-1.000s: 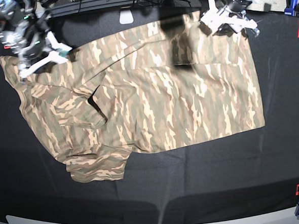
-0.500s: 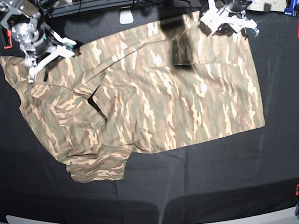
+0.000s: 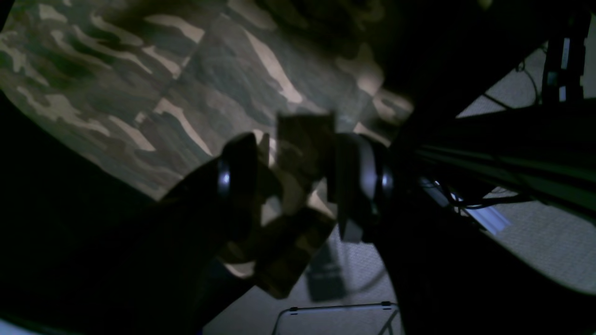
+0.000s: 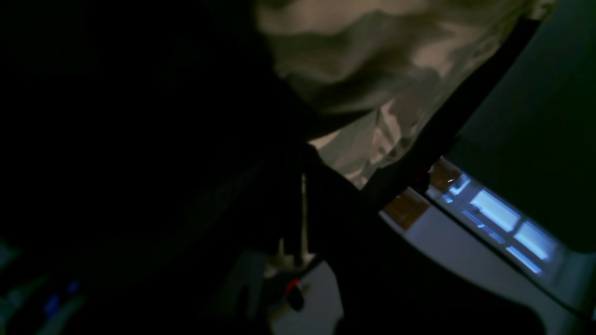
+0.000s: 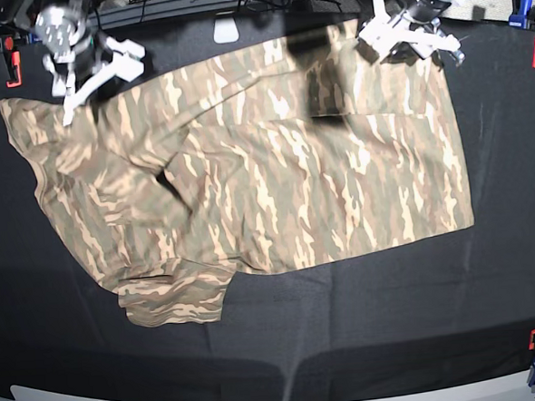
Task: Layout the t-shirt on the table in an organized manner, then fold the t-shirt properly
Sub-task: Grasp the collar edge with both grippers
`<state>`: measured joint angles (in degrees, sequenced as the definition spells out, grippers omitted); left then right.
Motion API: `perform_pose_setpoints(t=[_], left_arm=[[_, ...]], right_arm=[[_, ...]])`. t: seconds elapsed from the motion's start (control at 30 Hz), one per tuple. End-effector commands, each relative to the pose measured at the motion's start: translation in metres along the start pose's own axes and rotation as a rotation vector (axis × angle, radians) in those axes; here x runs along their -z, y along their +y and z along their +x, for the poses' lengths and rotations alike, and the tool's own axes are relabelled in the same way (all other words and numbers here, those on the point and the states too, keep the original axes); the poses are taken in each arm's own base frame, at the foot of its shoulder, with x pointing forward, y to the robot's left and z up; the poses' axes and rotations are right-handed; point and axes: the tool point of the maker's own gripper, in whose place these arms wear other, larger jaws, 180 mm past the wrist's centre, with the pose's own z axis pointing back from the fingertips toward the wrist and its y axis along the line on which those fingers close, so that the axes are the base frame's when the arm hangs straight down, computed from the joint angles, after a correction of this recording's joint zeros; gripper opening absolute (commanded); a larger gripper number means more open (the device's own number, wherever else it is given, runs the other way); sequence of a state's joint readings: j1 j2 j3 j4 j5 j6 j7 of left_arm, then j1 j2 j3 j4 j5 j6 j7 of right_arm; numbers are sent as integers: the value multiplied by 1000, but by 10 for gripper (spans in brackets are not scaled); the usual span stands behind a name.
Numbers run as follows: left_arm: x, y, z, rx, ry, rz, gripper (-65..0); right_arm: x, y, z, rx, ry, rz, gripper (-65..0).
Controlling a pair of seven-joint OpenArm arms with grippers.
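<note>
Lying lengthwise across the table (image 5: 366, 322), the t-shirt (image 5: 275, 173) has its long axis running side to side, collar end toward the base view's left, hem toward the right. The right gripper (image 5: 95, 76) is clenched on the shirt's far-left edge. The left gripper (image 3: 298, 177) is partly open above the far-right edge.

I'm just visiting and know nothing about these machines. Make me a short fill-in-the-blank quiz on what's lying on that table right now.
1. The t-shirt has a ______ print.
2. It lies on a table covered in ______ cloth.
3. The left tool sits at the shirt's ______ edge in the base view.
4. The lower sleeve points toward the ______ edge of that view.

Missing words: camouflage; black; top; bottom
</note>
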<state>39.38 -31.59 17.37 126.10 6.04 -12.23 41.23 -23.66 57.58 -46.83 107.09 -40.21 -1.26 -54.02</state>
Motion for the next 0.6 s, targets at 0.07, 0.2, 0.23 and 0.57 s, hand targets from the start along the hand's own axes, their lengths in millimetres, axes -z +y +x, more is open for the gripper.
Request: perform_pose_setpoints(t=[0.07,0.2,0.23,0.57], left_arm=[[-3,1,5,1,-20,3,-405],[-3,1,5,1,-19,3,-405],[-3,1,3,0,-11,3,-405],[-7,-4,-16,-37,76,9,-405]], right_arm=[[-13,-2,-20,-94,39,-55,-650],[-33,14,-16,-136,-1,-31,-650],[-38,15,-11,-118,-18,-28,-650],[-46,-13,-3,21,-18,-93,-650]])
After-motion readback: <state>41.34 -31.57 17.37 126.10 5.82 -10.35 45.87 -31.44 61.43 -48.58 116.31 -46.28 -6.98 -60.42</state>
